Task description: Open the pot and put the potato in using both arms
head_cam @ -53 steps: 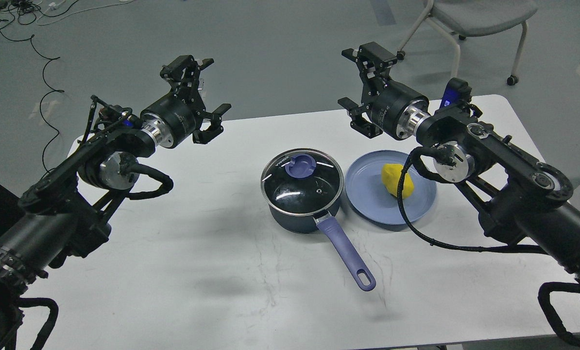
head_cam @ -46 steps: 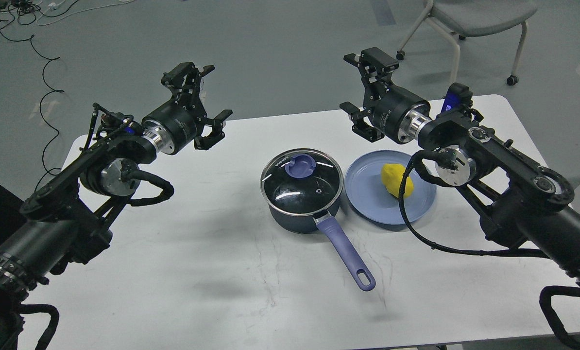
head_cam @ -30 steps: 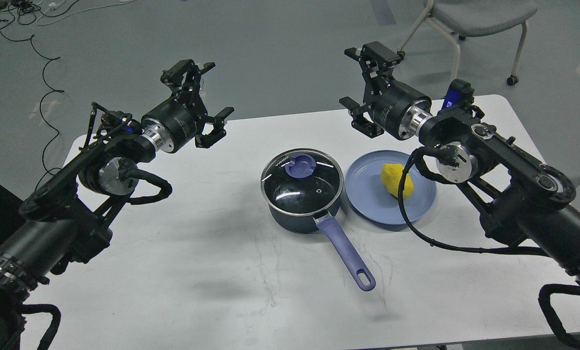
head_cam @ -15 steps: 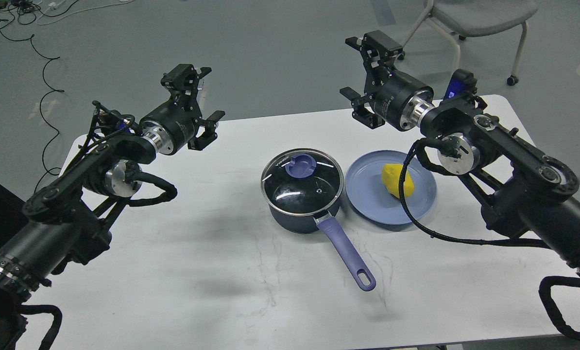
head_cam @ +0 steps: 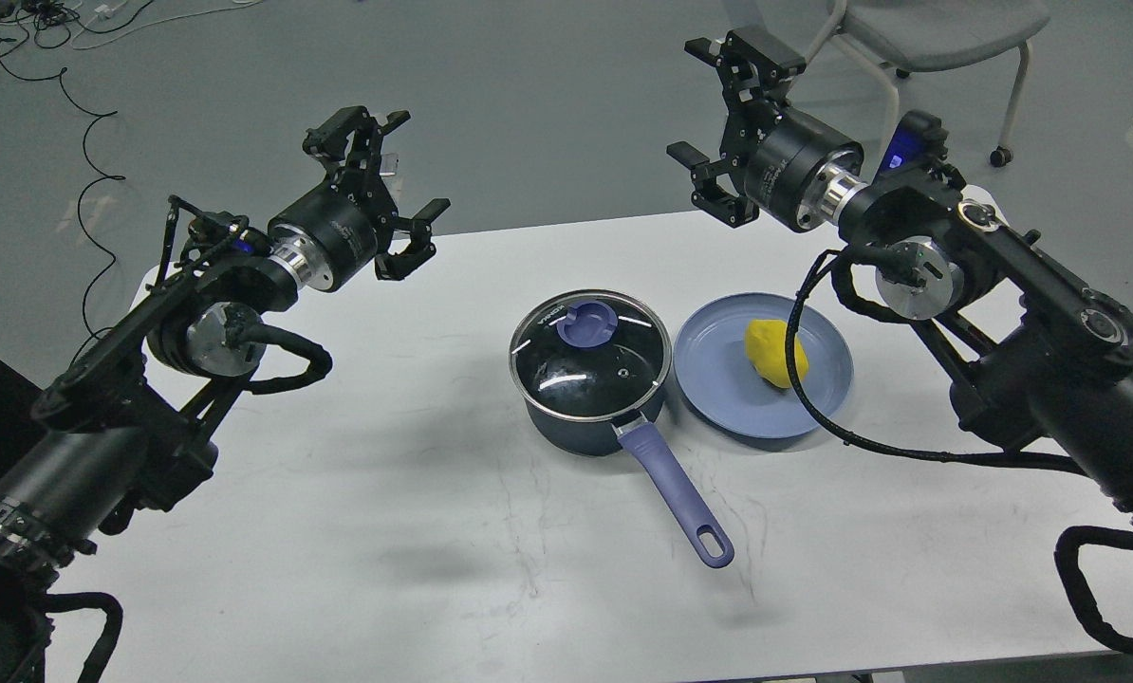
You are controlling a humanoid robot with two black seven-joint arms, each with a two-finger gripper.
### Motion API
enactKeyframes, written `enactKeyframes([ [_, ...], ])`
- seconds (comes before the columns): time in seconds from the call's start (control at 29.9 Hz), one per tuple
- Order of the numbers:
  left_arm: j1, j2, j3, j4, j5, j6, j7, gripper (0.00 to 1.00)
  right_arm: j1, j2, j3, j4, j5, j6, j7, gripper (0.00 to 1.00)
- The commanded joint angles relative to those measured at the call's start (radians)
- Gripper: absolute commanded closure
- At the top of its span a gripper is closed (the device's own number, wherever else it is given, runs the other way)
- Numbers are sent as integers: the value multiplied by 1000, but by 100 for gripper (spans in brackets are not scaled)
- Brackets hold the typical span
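The dark navy pot stands at the middle of the white table, its purple-blue handle pointing toward me. A round glass lid with a blue knob covers it. The yellow potato lies on a light-blue plate right of the pot. My left gripper is open and empty, raised above the table's far left, well left of the pot. My right gripper is open and empty, raised above the table's far edge, beyond the plate.
The white table has bare surface in front and to the left. A grey chair stands on the floor behind right. Cables lie on the floor far left. My right arm's black cable hangs over the plate's right side.
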Motion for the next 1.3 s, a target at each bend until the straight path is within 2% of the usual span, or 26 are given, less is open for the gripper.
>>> enactKeyframes([
  [0.0,-1,4,-3,0,2,-2,-13,2,-2,0,-2,-1,1,2,0,0],
  [0.07,-1,4,-1,0,14,0,-18,2,-3,0,-3,-1,0,2,0,0],
  [0.27,-11,-1,14,-1,50,7,-74,2,-3,0,-8,-2,-1,2,0,0],
  [0.37,-15,-3,19,-3,282,42,-129,2,-3,0,-9,-2,-1,2,0,0],
  [0.4,-21,-3,19,-9,426,76,-137,2,-5,0,-8,-2,-1,3,0,0],
  [0.43,-21,-3,19,-9,427,76,-137,2,-5,0,-8,-2,-1,3,0,0],
  [0.5,-35,0,20,-20,717,159,-139,2,-11,-3,-8,-2,-1,3,0,0],
  [0.63,-76,45,20,-118,915,181,-162,2,-16,-6,-6,-1,-1,5,2,0],
  [0.67,-86,53,22,-136,923,182,-178,2,-16,-6,-6,-1,-1,5,0,0],
  [0.74,-103,59,55,-182,973,190,-244,2,-16,-6,-6,1,-1,3,2,0],
  [0.77,-122,60,101,-202,1054,205,-281,2,-17,-8,-5,1,-1,3,2,0],
  [0.8,-148,60,159,-210,1182,242,-300,2,-19,-8,-3,2,-1,3,2,0],
  [0.84,-156,60,193,-210,1255,271,-306,2,-22,-8,-3,2,-1,3,2,0],
  [0.87,-167,59,254,-209,1394,343,-309,2,-25,-8,-3,6,-1,3,2,0],
  [0.9,-167,59,255,-209,1395,343,-309,2,-25,-8,-3,6,-1,3,2,0],
  [0.97,-170,57,342,-207,1574,496,-315,2,-30,-12,-2,9,-1,3,2,0],
  [1.0,-172,57,382,-207,1625,533,-332,2,-30,-17,-2,9,0,3,2,0],
  [1.04,-173,57,406,-212,1643,540,-346,2,-30,-17,-2,9,1,3,2,0],
  [1.07,-182,59,448,-215,1689,544,-388,2,-30,-20,-2,9,1,3,2,0],
  [1.1,-182,59,448,-215,1690,544,-389,2,-30,-20,-2,9,1,3,2,0],
  [1.17,-222,60,491,-215,1816,544,-474,2,-30,-21,-2,9,0,3,2,0],
  [1.27,-242,54,505,-215,1892,543,-487,2,-30,-21,-3,9,-1,3,2,0],
])
